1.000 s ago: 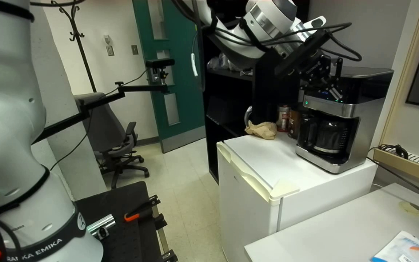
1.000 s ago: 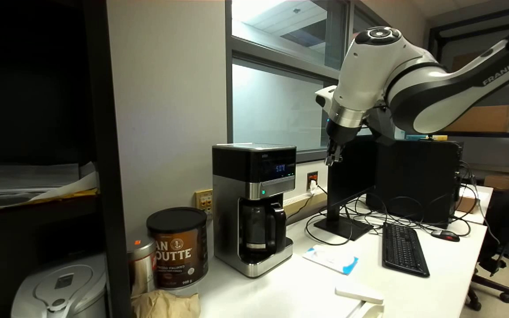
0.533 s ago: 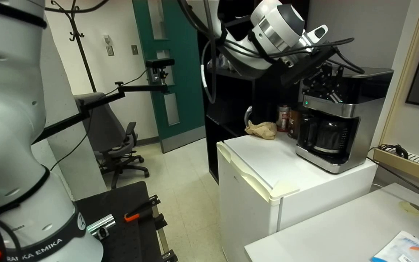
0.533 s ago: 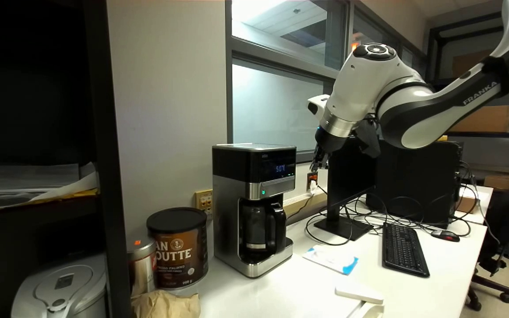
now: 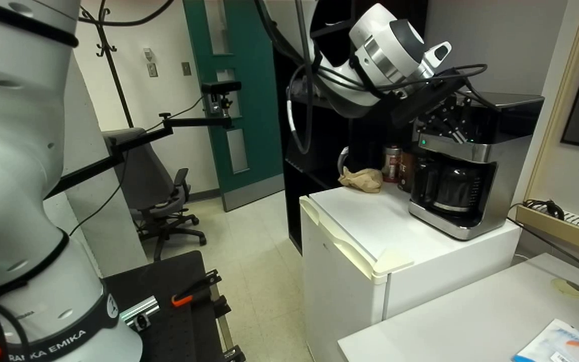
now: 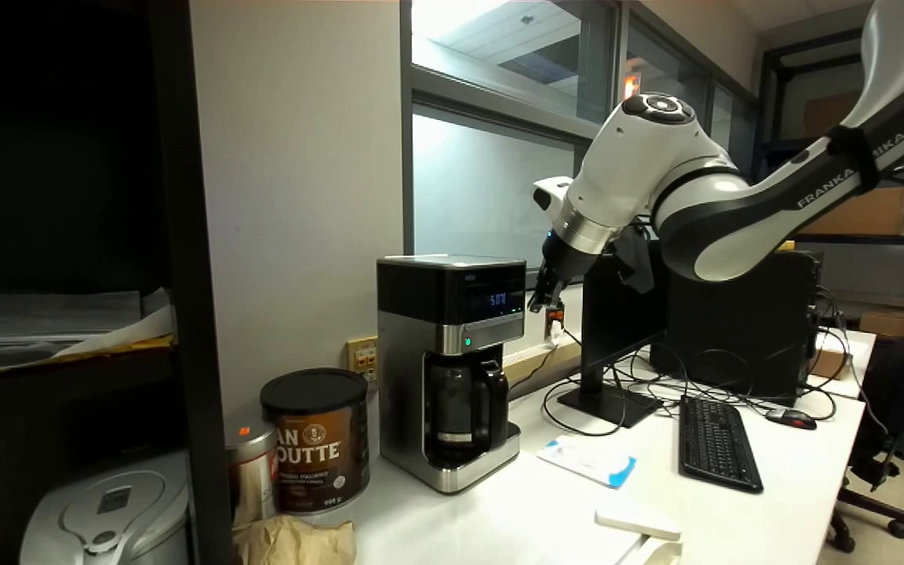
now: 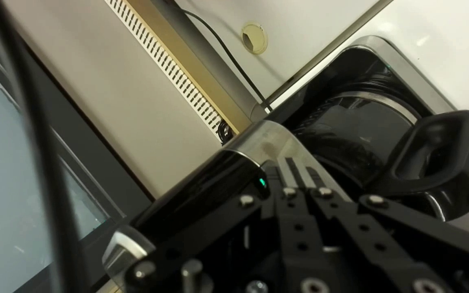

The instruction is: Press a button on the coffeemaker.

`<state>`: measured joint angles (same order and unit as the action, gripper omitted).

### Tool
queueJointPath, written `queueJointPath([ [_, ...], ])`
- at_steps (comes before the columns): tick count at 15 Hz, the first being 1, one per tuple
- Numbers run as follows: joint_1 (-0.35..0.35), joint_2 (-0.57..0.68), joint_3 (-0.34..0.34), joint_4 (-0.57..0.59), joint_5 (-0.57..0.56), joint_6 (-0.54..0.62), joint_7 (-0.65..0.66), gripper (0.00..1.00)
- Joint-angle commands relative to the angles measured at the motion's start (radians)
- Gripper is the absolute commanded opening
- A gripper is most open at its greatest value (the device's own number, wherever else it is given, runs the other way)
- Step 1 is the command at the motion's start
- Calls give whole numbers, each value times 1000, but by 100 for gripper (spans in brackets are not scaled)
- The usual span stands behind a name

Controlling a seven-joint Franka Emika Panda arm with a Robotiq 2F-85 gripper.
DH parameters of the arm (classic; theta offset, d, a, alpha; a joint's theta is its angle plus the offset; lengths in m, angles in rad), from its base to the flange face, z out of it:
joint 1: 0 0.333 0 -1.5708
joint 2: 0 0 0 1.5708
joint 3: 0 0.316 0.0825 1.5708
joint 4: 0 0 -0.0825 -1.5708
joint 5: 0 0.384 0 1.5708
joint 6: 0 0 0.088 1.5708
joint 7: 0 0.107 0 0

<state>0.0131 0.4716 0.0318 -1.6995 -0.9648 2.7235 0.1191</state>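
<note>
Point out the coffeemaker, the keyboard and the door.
Coffeemaker (image 6: 409, 377), in an exterior view: on its silver-grey side panel.
Keyboard (image 6: 717, 441), in an exterior view: on the middle keys.
Door (image 5: 262, 110), in an exterior view: on the green surface beside its panes.

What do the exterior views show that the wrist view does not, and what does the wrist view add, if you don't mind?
Only the exterior views show the coffee tin and paper bag, in both, plus the keyboard and readable display digits, in an exterior view.

Only the wrist view looks down close on the gripper, with the silver band behind it; I can identify no separate object there that the exterior views lack.

All share the gripper, the coffeemaker and its carafe.
</note>
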Motion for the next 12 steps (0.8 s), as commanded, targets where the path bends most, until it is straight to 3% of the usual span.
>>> queueJointPath([
  [1, -5, 51, 11, 63, 11, 30, -17, 0],
  [12, -9, 119, 32, 133, 21, 24, -31, 0],
])
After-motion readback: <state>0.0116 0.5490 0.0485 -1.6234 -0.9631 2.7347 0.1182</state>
